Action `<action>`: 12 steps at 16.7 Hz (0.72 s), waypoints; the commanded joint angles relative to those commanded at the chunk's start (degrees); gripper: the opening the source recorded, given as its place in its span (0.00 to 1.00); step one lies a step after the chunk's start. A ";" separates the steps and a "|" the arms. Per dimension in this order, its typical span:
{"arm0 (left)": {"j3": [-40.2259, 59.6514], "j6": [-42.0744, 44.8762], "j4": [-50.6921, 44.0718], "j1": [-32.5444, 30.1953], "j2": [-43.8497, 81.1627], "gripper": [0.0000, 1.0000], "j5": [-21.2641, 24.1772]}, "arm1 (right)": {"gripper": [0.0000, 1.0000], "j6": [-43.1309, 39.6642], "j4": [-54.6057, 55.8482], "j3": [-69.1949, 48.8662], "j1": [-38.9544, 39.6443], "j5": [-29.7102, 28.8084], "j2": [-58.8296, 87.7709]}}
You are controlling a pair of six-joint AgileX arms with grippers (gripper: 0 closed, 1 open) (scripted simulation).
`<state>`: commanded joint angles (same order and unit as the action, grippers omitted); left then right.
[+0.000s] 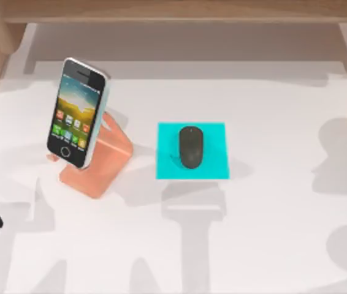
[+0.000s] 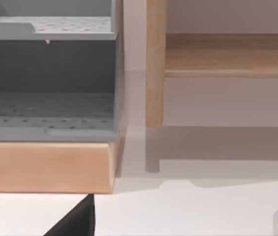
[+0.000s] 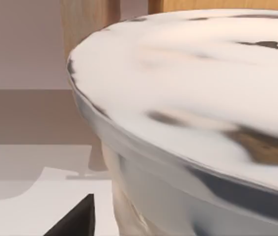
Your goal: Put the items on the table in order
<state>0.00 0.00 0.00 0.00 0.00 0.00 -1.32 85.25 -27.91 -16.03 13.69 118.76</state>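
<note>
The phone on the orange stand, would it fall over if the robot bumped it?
Probably yes. The phone only leans on the stand, tall and thin, so a nudge could tip or slide it off. Its flat glossy front looks slippery, and likely stiff, so it would not bend. The stand looks chunky and should stay put.

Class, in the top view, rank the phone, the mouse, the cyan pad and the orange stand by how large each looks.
1. Cyan pad
2. Phone, close behind; upright, nearer the camera, so unsure
3. Orange stand, partly hidden by the phone
4. Mouse
</note>
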 joint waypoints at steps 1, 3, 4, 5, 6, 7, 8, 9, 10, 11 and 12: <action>0.00 0.00 0.00 0.00 0.00 1.00 0.00 | 1.00 0.01 -0.27 -0.49 0.12 -0.13 0.22; 0.00 0.00 0.00 0.00 0.00 1.00 0.00 | 1.00 0.01 -0.29 -0.54 0.13 -0.14 0.24; 0.00 0.00 0.00 0.00 0.00 1.00 0.00 | 1.00 0.01 -0.29 -0.54 0.13 -0.14 0.24; 0.00 0.00 0.00 0.00 0.00 1.00 0.00 | 0.92 0.01 -0.29 -0.54 0.13 -0.14 0.24; 0.00 0.00 0.00 0.00 0.00 1.00 0.00 | 0.85 0.01 -0.29 -0.54 0.13 -0.14 0.24; 0.00 0.00 0.00 0.00 0.00 1.00 0.00 | 0.77 0.01 -0.29 -0.54 0.13 -0.14 0.24; 0.00 0.00 0.00 0.00 0.00 1.00 0.00 | 0.70 0.01 -0.29 -0.54 0.13 -0.14 0.24; 0.00 0.00 0.00 0.00 0.00 1.00 0.00 | 0.62 0.01 -0.29 -0.54 0.13 -0.14 0.24; 0.00 0.00 0.00 0.00 0.00 1.00 0.00 | 0.55 0.01 -0.29 -0.54 0.13 -0.14 0.24; 0.00 0.00 0.00 0.00 0.00 1.00 0.00 | 0.47 0.01 -0.29 -0.54 0.13 -0.14 0.24; 0.00 0.00 0.00 0.00 0.00 1.00 0.00 | 0.40 0.01 -0.29 -0.54 0.13 -0.14 0.24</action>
<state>0.00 0.00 0.00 0.00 0.00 0.00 -1.31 84.96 -28.44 -15.89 13.55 119.00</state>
